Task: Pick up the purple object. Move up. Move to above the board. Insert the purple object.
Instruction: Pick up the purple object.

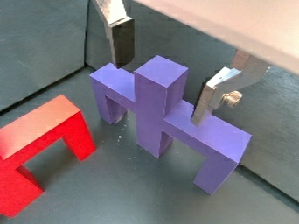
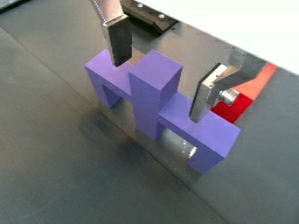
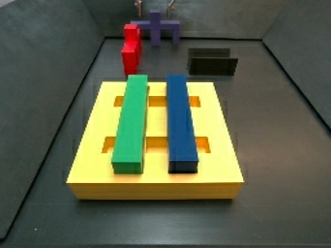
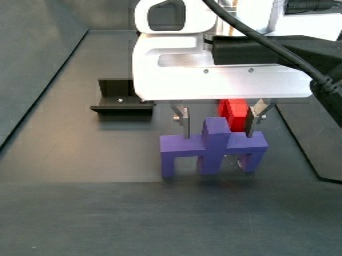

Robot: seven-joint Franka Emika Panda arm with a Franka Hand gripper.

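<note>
Purple object: I saw the purple object (image 1: 163,114) standing upright on the dark floor, legs down and central post up, at the far end of the floor beyond the board (image 3: 97,145) in a side view.
Gripper: the gripper (image 1: 166,68) sat low over the piece, one finger (image 1: 121,39) on each side of the central post.
Gripper state: in both wrist views I read the jaws as spread, with a visible gap between each pad and the post; nothing was gripped.
Red block: the red block (image 1: 41,144) stood just beside the purple object, apart from it.
Board: the yellow slab lay well apart from the piece, carrying the green bar (image 3: 131,121) and the blue bar (image 3: 180,121) side by side.
Black box: the black box (image 3: 212,62) rested on the floor between the board and the back wall.
</note>
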